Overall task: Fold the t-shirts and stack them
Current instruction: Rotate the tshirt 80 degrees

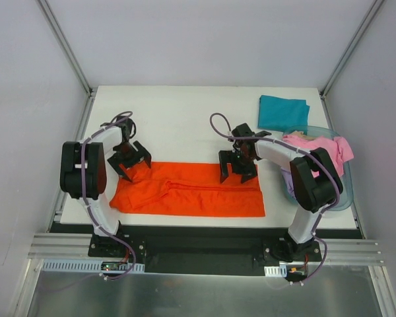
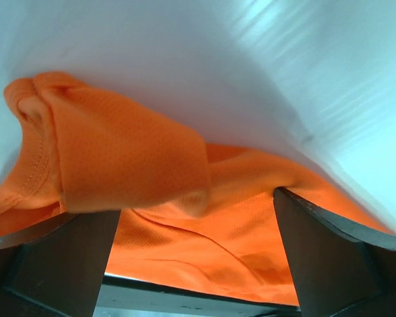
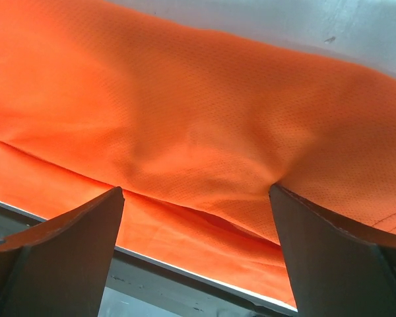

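An orange-red t-shirt (image 1: 191,191) lies folded into a long strip across the near half of the white table (image 1: 185,125). My left gripper (image 1: 129,162) is open at the strip's far left corner, fingertips touching down on the cloth (image 2: 185,238). Over the strip's far right edge my right gripper (image 1: 237,170) is open too, its fingers pressing into the fabric (image 3: 198,132). Neither has cloth pinched between the jaws. A folded teal t-shirt (image 1: 283,113) rests at the far right corner. A pink t-shirt (image 1: 323,148) hangs crumpled out of the tub.
A translucent blue plastic tub (image 1: 336,191) stands at the table's right edge beside my right arm. The table's near edge (image 1: 204,221) runs just below the orange strip. Frame posts rise at the far corners.
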### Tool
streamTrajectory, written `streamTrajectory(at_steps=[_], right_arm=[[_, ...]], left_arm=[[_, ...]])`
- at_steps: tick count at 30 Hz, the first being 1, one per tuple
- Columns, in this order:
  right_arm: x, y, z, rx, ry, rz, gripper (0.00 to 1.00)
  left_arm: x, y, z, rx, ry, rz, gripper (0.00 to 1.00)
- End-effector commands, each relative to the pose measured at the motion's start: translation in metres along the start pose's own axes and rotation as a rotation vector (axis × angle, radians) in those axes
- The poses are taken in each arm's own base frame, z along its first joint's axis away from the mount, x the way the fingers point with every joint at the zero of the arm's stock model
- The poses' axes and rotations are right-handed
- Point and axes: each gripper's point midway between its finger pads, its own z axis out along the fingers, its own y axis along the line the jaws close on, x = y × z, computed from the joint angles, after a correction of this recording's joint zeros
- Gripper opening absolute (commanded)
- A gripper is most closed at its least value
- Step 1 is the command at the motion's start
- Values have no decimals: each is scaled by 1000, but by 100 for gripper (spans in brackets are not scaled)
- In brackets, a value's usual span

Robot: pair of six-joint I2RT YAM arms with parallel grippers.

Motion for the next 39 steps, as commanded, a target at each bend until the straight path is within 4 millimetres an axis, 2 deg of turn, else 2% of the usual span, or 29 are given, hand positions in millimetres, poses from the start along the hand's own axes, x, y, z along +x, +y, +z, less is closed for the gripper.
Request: streamTrajectory(at_steps=[1, 2, 3, 4, 5, 7, 8, 9, 10, 12, 13, 14, 15, 16, 17, 22, 23, 24, 25, 26, 28, 29, 31, 32, 33, 34, 36, 37, 39], right_arm=[[8, -2, -10, 7, 13, -6, 97], [13, -1, -10, -6, 23, -9, 97], [25, -3, -7, -8, 51, -7, 97], [32, -1, -8, -19, 63, -3, 97], [40, 7, -8, -66, 88, -4, 97], [70, 22, -6, -136, 165, -29, 97], [80, 31, -5, -165, 185, -56, 97], [97, 44, -5, -191, 217, -117, 97], [107, 55, -6, -223, 241, -159, 97], [125, 77, -8, -251, 262, -262, 97], [127, 89, -11, -281, 260, -290, 97], [127, 98, -12, -307, 242, -322, 97], [128, 105, -18, -320, 223, -359, 97], [122, 107, -22, -313, 188, -383, 97], [120, 108, -26, -315, 164, -409, 97], [95, 118, -60, -322, -27, -468, 97], [91, 120, -65, -319, -57, -473, 97], [86, 121, -74, -316, -101, -479, 97], [77, 116, -77, -269, -156, -475, 97], [70, 113, -81, -245, -202, -472, 97], [47, 102, -103, -161, -367, -444, 97], [38, 100, -113, -142, -438, -438, 97], [22, 87, -145, -82, -613, -391, 97], [17, 85, -156, -80, -670, -376, 97], [17, 81, -171, -85, -735, -354, 97], [10, 73, -180, -53, -794, -268, 97], [8, 59, -189, -24, -848, -154, 97], [7, 59, -188, -36, -847, -126, 97], [8, 72, -184, -89, -810, -149, 97]], left_arm=[[-42, -62, 13, 150, -23, 4, 99], [-52, -74, 12, 171, -32, 8, 99], [-75, -99, 12, 210, -51, 12, 99], [-87, -116, 10, 247, -59, 19, 99], [-107, -153, 6, 335, -55, 37, 99], [-116, -195, -2, 437, -32, 45, 99], [-134, -228, -9, 503, -71, 67, 99], [-140, -245, -13, 536, -88, 77, 99], [-136, -266, -14, 565, -98, 101, 99], [-154, -318, -23, 701, -171, 134, 99], [-154, -340, -29, 788, -194, 178, 99], [-143, -363, -28, 880, -152, 185, 99], [-143, -377, -34, 946, -157, 173, 99], [-145, -396, -51, 1052, -202, 186, 99], [-134, -407, -57, 1092, -200, 192, 99], [-122, -429, -111, 1159, -363, 281, 99], [-120, -430, -134, 1178, -404, 308, 99], [-118, -430, -147, 1189, -426, 320, 99], [-118, -429, -161, 1203, -448, 334, 99], [-115, -427, -193, 1231, -497, 372, 99], [-110, -421, -223, 1249, -548, 414, 99], [-104, -413, -263, 1274, -612, 453, 99], [-95, -400, -291, 1276, -651, 490, 99], [-83, -385, -337, 1309, -718, 533, 99], [-76, -376, -349, 1308, -732, 545, 99], [-60, -357, -374, 1315, -750, 559, 99], [-43, -337, -388, 1302, -780, 591, 99], [-27, -316, -397, 1292, -787, 608, 99], [-7, -295, -396, 1266, -790, 650, 99]])
